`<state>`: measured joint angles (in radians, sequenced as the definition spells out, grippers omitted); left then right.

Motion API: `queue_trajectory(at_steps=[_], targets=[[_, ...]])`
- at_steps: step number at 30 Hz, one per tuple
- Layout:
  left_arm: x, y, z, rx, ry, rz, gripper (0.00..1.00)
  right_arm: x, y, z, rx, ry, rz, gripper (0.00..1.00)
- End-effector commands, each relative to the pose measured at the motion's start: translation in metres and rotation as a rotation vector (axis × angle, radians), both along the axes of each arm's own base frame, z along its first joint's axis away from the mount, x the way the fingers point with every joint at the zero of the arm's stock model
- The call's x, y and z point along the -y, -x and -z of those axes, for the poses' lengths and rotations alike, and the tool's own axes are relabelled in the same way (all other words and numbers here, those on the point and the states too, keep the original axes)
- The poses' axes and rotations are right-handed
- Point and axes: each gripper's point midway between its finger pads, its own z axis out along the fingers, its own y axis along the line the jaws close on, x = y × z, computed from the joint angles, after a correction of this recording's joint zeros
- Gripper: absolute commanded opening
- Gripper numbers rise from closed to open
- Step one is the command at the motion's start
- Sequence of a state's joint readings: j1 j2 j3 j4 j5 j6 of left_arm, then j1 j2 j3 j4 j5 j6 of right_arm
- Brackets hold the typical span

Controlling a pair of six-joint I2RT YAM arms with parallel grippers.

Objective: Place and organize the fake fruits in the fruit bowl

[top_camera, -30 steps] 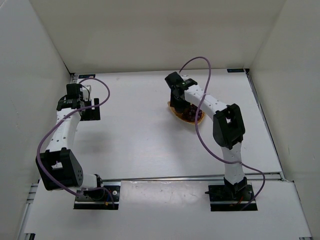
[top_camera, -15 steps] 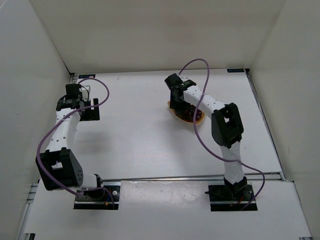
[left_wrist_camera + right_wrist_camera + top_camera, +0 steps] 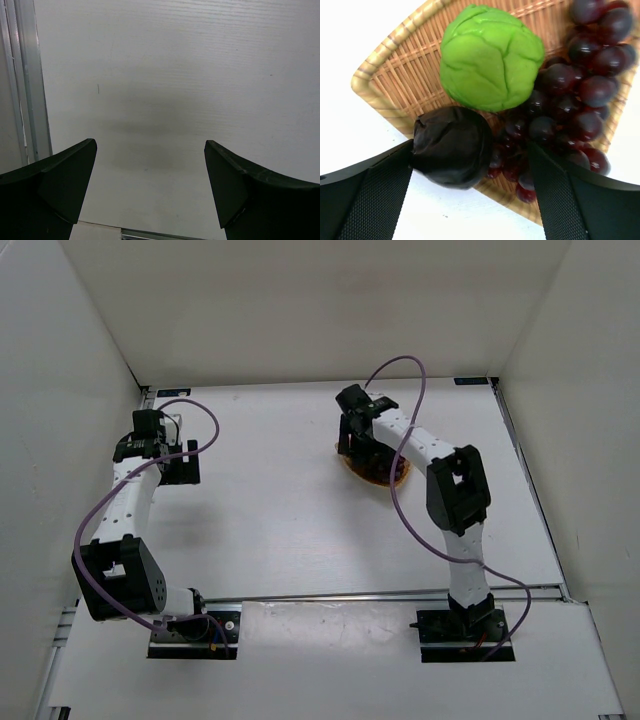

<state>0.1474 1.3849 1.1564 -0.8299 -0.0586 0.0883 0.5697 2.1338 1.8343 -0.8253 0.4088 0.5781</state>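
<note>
In the right wrist view the fruit bowl, a woven wicker basket, holds a bright green round fruit and a dark red-purple grape bunch. A dark brown-black fruit rests on the bowl's near rim, against the green fruit and the grapes. My right gripper is open around it: the left finger touches it and the right finger stands apart. From above, the right gripper hangs over the bowl. My left gripper is open over bare table, far left.
White walls close in the table on three sides. A metal rail runs along the table's left edge beside the left gripper. The right arm's purple cable loops above the bowl.
The right gripper's jaws have opened wide, letting go of the dark fruit at the bowl's rim. The left arm has not moved.
</note>
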Motion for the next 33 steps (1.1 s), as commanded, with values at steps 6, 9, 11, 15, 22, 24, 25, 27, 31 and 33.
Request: queue_trajectory(at_steps=[6,9,11,15,22,24,25,27,31,33], targets=[[0.003,0.001,-0.004,0.017,0.018,0.000,1.00,0.030,0.041,-0.163,0.286,-0.181,0.016,0.99],[0.003,0.001,-0.006,0.017,0.018,0.000,1.00,0.063,0.067,-0.188,0.332,-0.220,0.058,0.99],[0.002,-0.001,-0.007,0.019,0.018,0.000,1.00,0.095,0.087,-0.194,0.341,-0.265,0.123,0.99],[0.004,-0.004,-0.011,0.029,0.026,0.006,1.00,0.152,0.119,-0.175,0.341,-0.381,0.269,0.99],[0.003,-0.006,-0.016,0.038,0.024,0.007,1.00,0.234,0.163,-0.098,0.237,-0.497,0.572,0.99],[0.003,-0.006,-0.016,0.038,0.024,0.007,1.00,0.234,0.173,-0.083,0.173,-0.538,0.588,0.99],[0.003,-0.006,-0.016,0.038,0.024,0.007,1.00,0.237,0.177,-0.074,0.139,-0.552,0.619,0.99],[0.004,-0.003,-0.012,0.027,0.026,0.006,1.00,0.235,0.183,-0.062,0.104,-0.548,0.621,0.99],[0.004,0.001,-0.005,0.008,0.029,0.006,1.00,0.240,0.188,-0.055,0.111,-0.516,0.640,0.99],[0.003,0.001,-0.005,0.007,0.021,0.001,1.00,0.242,0.189,-0.054,0.112,-0.506,0.646,0.99]])
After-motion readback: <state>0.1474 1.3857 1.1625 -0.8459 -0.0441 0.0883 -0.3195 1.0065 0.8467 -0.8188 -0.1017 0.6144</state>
